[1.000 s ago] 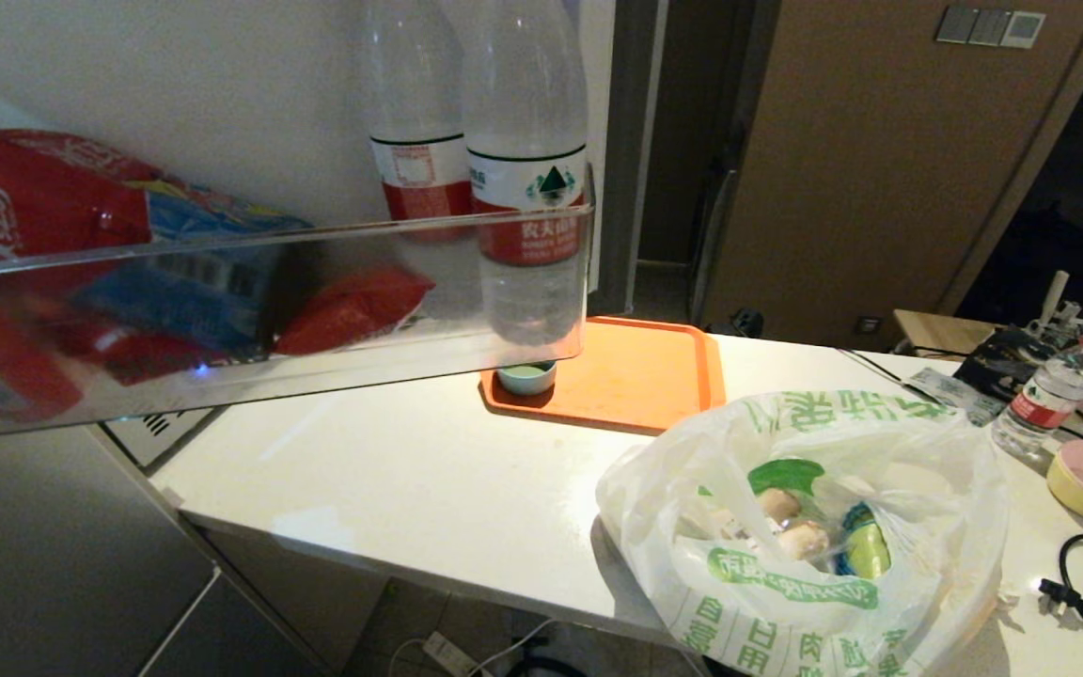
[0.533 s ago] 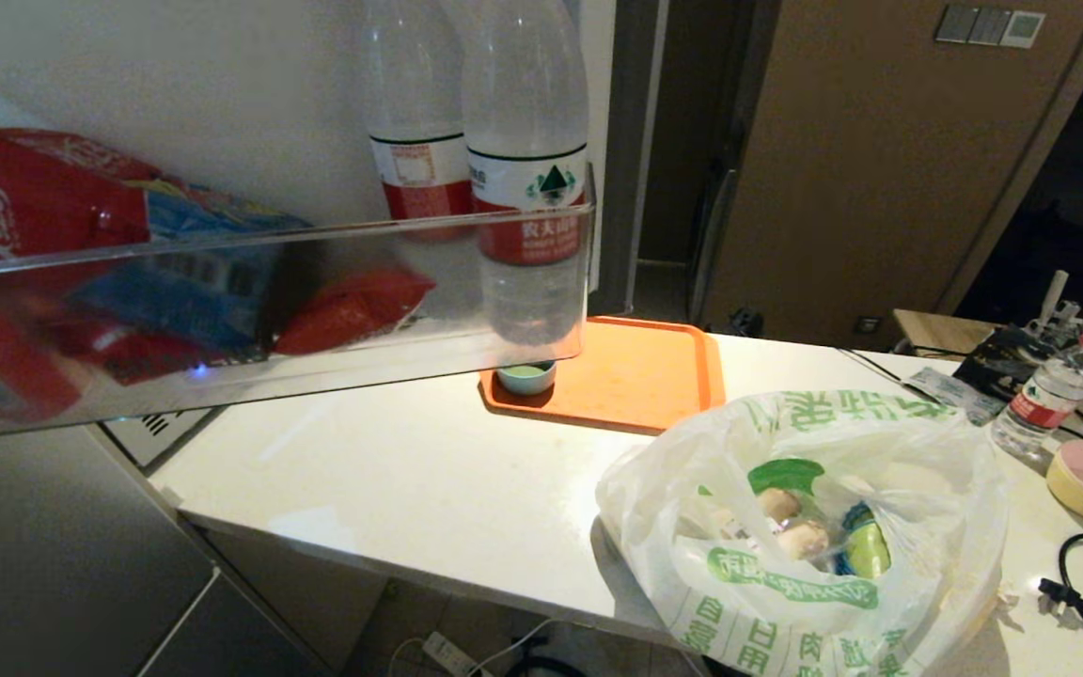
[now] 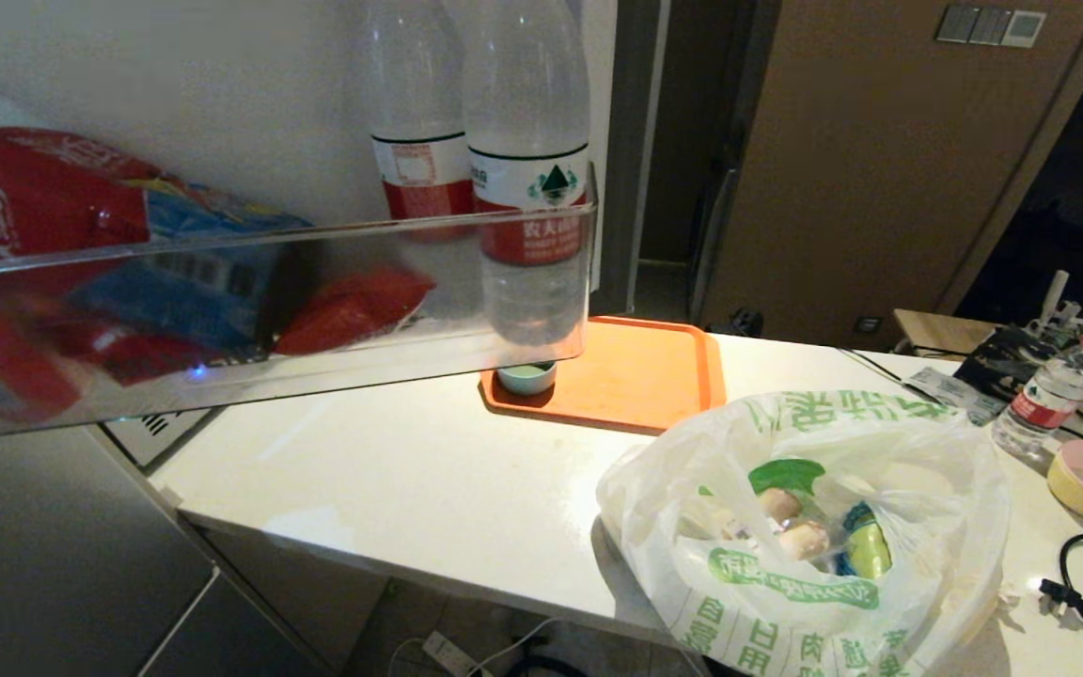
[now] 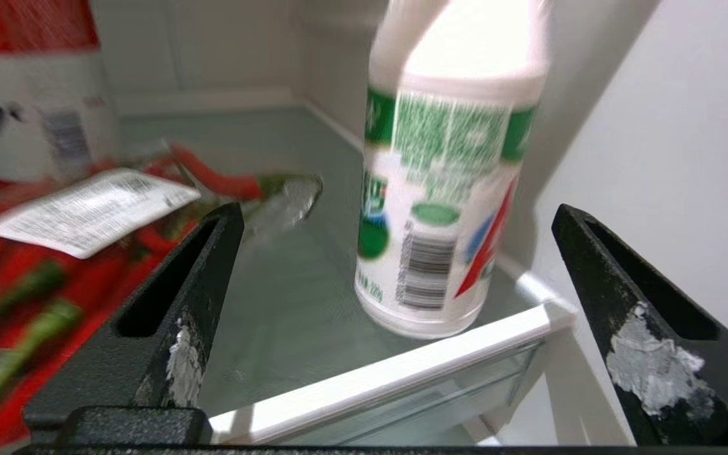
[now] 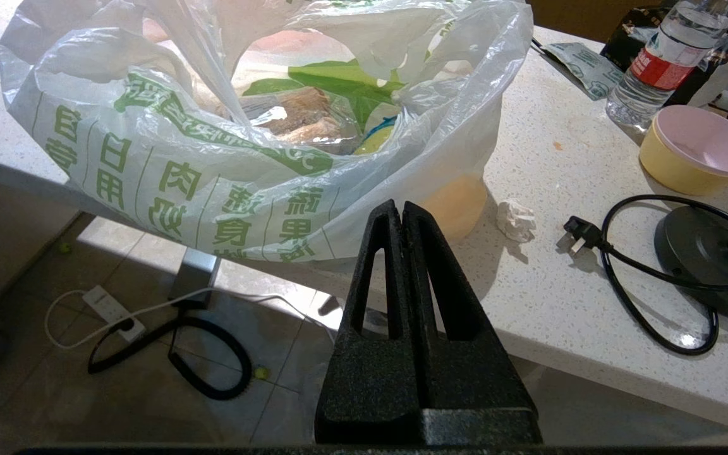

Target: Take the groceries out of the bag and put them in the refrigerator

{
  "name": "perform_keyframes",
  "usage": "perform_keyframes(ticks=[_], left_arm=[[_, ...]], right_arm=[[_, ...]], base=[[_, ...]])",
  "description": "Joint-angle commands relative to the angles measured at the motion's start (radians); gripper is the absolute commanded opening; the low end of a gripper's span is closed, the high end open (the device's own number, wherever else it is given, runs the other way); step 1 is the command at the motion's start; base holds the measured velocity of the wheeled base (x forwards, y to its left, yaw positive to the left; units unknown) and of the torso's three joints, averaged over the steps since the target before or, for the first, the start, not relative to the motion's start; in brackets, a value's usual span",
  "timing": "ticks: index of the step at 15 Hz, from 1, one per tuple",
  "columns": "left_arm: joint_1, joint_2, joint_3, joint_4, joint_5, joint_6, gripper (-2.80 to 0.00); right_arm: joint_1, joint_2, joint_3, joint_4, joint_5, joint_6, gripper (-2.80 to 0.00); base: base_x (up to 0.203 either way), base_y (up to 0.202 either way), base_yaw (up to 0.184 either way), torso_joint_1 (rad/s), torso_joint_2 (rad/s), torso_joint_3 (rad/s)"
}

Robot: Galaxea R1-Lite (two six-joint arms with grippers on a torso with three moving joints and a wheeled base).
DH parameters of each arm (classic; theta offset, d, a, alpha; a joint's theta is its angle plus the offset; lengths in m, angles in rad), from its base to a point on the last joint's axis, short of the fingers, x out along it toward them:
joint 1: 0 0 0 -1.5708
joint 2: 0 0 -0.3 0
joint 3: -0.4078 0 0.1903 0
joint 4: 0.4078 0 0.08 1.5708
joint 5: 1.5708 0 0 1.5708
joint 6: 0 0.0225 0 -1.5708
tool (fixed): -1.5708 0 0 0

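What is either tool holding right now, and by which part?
Nothing. The left tool stands open in front of the white bottle with green label, which stands free on the refrigerator shelf. The right tool is shut and empty below the bag.

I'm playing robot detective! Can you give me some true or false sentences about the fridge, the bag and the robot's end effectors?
1. The left end effector is squeezing the white bottle. False: it is open, and the bottle stands free on the fridge shelf.
2. The right end effector is shut. True.
3. The bag is empty. False: food shows inside.
4. The bag sits on the white counter. True.
5. The orange tray holds the bag. False: they are apart.
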Motion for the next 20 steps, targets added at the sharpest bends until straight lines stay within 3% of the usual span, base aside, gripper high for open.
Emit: perform_keyframes(ticks=[1,10,14,15,18,20], left_arm=[[0.002,-0.048,0.027,-0.008,-0.001,-0.003,0.0],[0.012,-0.174,0.153,-0.013,0.004,-0.001,0.0],[0.014,-0.277,0.274,-0.069,0.003,0.002,0.0],[0.014,-0.308,0.318,-0.089,0.002,0.005,-2.8],[0.014,-0.385,0.367,-0.109,0.006,0.018,-2.8],[0.014,-0.411,0.367,-0.111,0.048,0.021,-2.8]], right_arm=[[0.001,0.0,0.0,0.001,0.001,-0.001,-2.8],[0.0,0.0,0.0,0.001,0.001,-0.001,-2.8],[0.0,0.0,0.0,0.001,0.001,-0.001,-2.8],[0.0,0.0,0.0,0.001,0.001,-0.001,-2.8],[0.001,0.0,0.0,0.001,0.001,-0.001,-2.8],[0.001,0.0,0.0,0.001,0.001,-0.001,-2.8]], base=[[0.0,0.0,0.0,0.0,0.0,0.0],[0.0,0.0,0.0,0.0,0.0,0.0],[0.0,0.0,0.0,0.0,0.0,0.0],[0.0,0.0,0.0,0.0,0.0,0.0],[0.0,0.0,0.0,0.0,0.0,0.0],[0.0,0.0,0.0,0.0,0.0,0.0]])
